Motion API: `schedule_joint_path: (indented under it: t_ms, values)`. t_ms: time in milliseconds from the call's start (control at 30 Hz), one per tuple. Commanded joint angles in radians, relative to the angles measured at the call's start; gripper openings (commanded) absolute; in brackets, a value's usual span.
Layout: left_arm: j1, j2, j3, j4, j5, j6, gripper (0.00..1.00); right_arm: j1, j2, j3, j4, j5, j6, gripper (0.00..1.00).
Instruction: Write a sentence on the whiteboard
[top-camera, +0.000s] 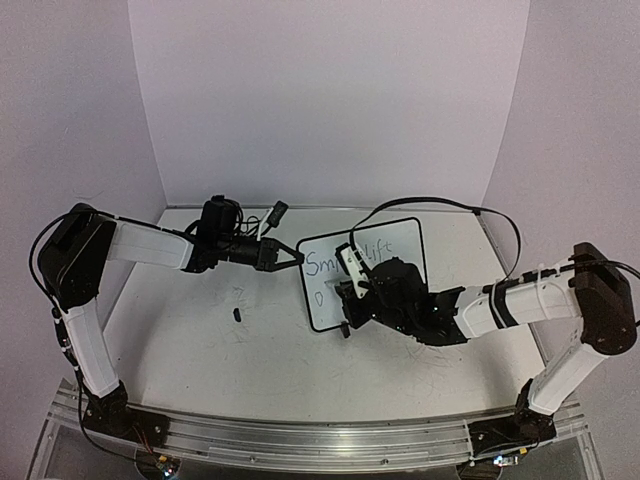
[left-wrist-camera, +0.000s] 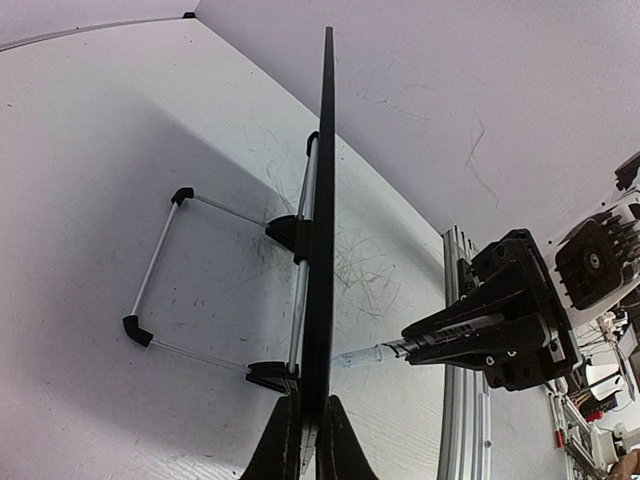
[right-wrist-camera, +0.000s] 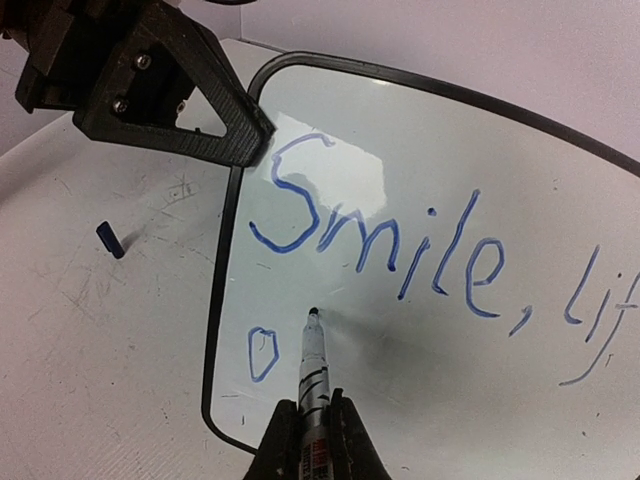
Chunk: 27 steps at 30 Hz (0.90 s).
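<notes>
The whiteboard (top-camera: 400, 250) stands upright mid-table, black-framed. Its face (right-wrist-camera: 480, 330) carries the sentence (right-wrist-camera: 400, 240) in blue marker: "Smile, lif" on the first line and a lone "o" (right-wrist-camera: 262, 353) below. My left gripper (top-camera: 291, 258) is shut on the board's left edge; in the left wrist view (left-wrist-camera: 312, 440) the board (left-wrist-camera: 322, 200) shows edge-on between the jaws. My right gripper (right-wrist-camera: 312, 440) is shut on a marker (right-wrist-camera: 314, 370), its tip just right of the "o", at the board's face. It also shows in the top view (top-camera: 352, 300).
A small dark marker cap (top-camera: 237, 315) lies on the scuffed tabletop left of the board, also in the right wrist view (right-wrist-camera: 111, 240). The board's wire stand (left-wrist-camera: 160, 270) props it behind. An aluminium rail (top-camera: 320, 440) runs along the near edge.
</notes>
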<state>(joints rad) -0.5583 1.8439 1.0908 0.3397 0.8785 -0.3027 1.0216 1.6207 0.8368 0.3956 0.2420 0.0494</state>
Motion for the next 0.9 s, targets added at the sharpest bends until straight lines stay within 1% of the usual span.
schedule_joint_path:
  t_ms: [0,867]
  values:
    - [0.000,-0.052,0.015,-0.004,0.022,0.002,0.00,-0.002,0.005,0.020,-0.002,0.021,0.015,0.00]
    - [0.000,-0.048,0.016,-0.004,0.024,0.001,0.00,-0.001,0.006,-0.050,-0.032,-0.037,0.073,0.00]
